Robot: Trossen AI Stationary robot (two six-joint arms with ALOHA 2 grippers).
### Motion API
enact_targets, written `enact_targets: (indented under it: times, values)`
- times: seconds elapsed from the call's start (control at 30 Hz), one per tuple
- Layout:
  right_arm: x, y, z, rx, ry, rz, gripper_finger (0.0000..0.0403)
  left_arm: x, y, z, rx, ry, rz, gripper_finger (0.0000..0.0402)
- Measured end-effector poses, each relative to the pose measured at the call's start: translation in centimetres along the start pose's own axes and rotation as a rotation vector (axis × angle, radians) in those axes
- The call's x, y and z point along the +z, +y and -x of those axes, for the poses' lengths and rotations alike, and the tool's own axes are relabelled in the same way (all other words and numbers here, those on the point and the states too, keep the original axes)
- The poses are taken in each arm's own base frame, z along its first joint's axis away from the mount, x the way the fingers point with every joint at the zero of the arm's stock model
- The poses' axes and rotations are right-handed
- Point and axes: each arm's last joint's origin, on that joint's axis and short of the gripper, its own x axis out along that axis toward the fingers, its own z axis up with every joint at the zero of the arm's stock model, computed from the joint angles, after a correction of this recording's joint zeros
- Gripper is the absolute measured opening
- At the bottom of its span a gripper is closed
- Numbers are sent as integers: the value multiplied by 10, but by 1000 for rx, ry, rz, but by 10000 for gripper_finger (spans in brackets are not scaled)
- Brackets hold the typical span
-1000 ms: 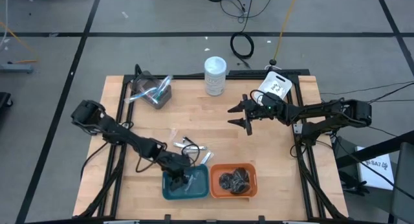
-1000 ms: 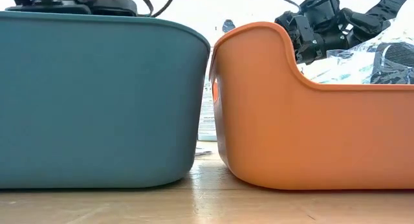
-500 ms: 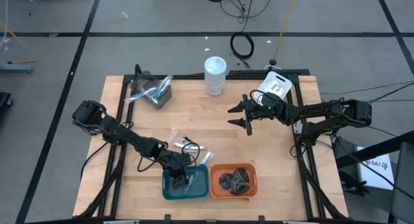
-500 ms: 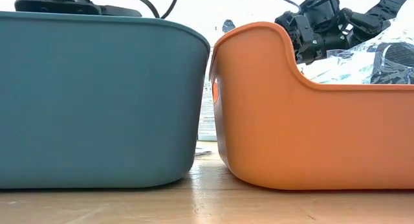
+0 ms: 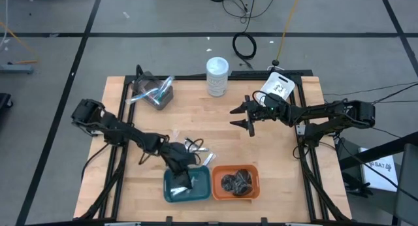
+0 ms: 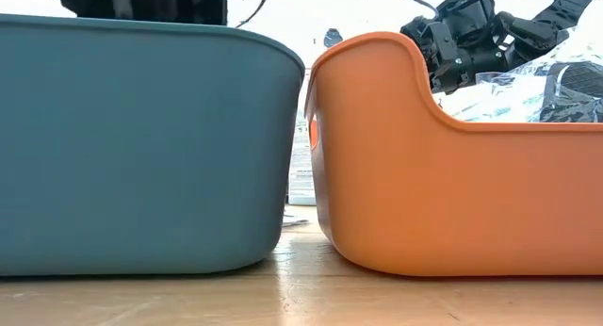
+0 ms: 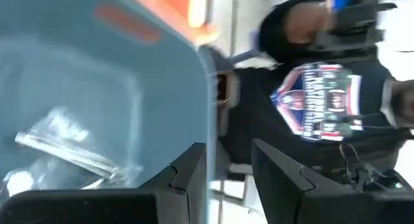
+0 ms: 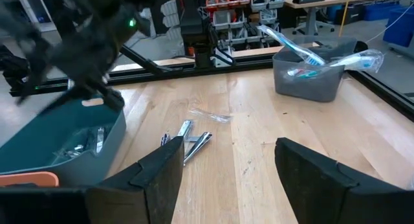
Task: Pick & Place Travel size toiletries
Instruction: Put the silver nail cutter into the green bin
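Observation:
My left gripper (image 5: 183, 178) hangs open over the teal tray (image 5: 171, 193), fingers tilted out over its near rim and holding nothing. In the left wrist view the gripper (image 7: 229, 179) stands above clear wrapped silver sticks (image 7: 68, 153) lying on the tray's floor. Slim silver tubes (image 5: 196, 148) and a clear wrapped piece (image 8: 210, 116) lie on the table just beyond the tray. Dark round bundles (image 5: 238, 181) fill the orange tray (image 5: 256, 174). My right gripper (image 5: 244, 119) waits part open and empty above the table's right half; its fingers (image 8: 162, 179) frame the silver tubes (image 8: 191, 140) far off.
A tall white-lidded jar (image 5: 217, 76) stands at the far edge. A grey bin with toothbrushes (image 5: 153, 93) sits far left. A white printed item (image 5: 279, 87) lies at the far right corner. Bare wood shows between the trays and the jar. A person in a dark shirt (image 7: 317, 101) stands beyond the table.
My left arm's wrist has swung toward the far right and risen above the teal tray, while its gripper stays over the tray. The right arm has kept still.

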Motion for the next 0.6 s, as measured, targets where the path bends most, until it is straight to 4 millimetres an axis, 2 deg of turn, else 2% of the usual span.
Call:
enact_targets:
  times: [0.2, 0.37, 0.47, 0.6]
  values:
    - [0, 3, -1, 7, 2, 1, 229, 12, -26, 33, -66, -135, -260, 122]
    - [-10, 24, -18, -27, -1, 57, 228, 14, -47, 68, -24, -278, -591, 122]
    - [-17, 38, -41, 18, 65, 82, 228, 12, -53, 89, 110, -370, -763, 122]
    - [-26, 48, -80, 74, 276, 127, 228, 12, -53, 111, 432, -524, -875, 122]
